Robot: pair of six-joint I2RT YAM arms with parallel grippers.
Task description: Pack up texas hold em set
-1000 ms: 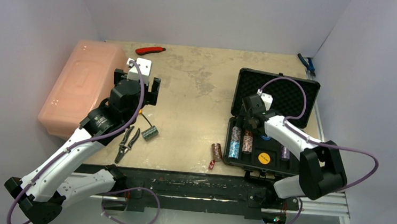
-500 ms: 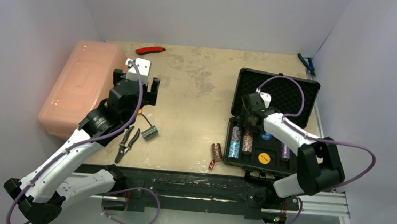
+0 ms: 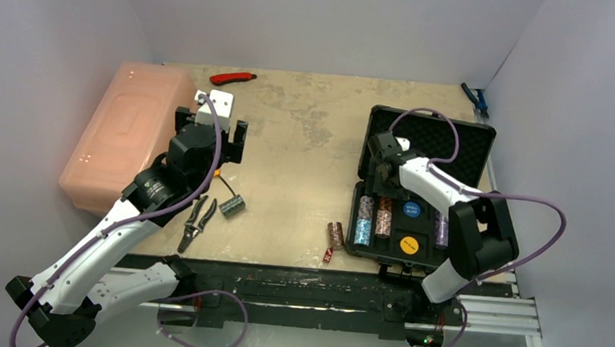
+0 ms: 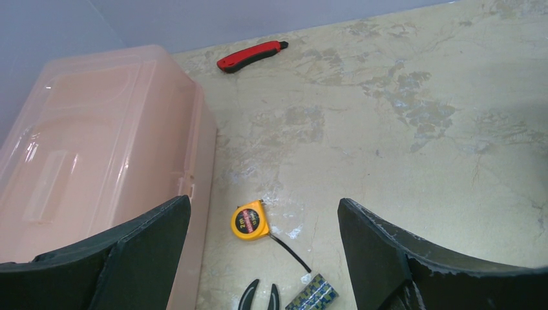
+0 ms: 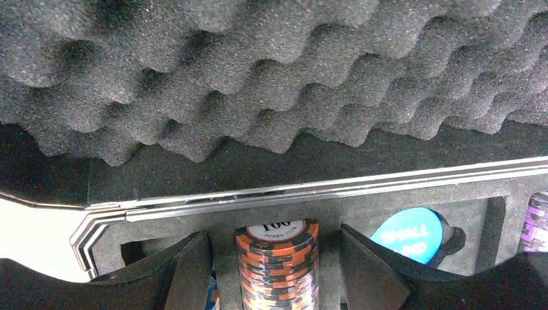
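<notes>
Pink box point(image 3: 125, 130) sits at the far left of the table. Black briefcase point(image 3: 425, 230) is on the right, open, with the foam lid point(image 5: 258, 71) up. Left gripper point(image 4: 263, 201) is spread wide and empty, hanging over the tape measure point(image 4: 249, 220) beside the pink box. Right gripper point(image 5: 273, 236) is at the case's hinge end, fingers spread either side of the orange chip stack point(image 5: 276, 271). There's a gap on both sides, so no pinch. Also in the tray: blue stack point(image 3: 363, 229), purple stack point(image 3: 441, 230), blue disc point(image 5: 410, 236), yellow disc point(image 3: 409, 245). 1 loose chip stack point(image 3: 336, 235) and a short row of red dice point(image 3: 327, 255) lie on the table just left of the case.
</notes>
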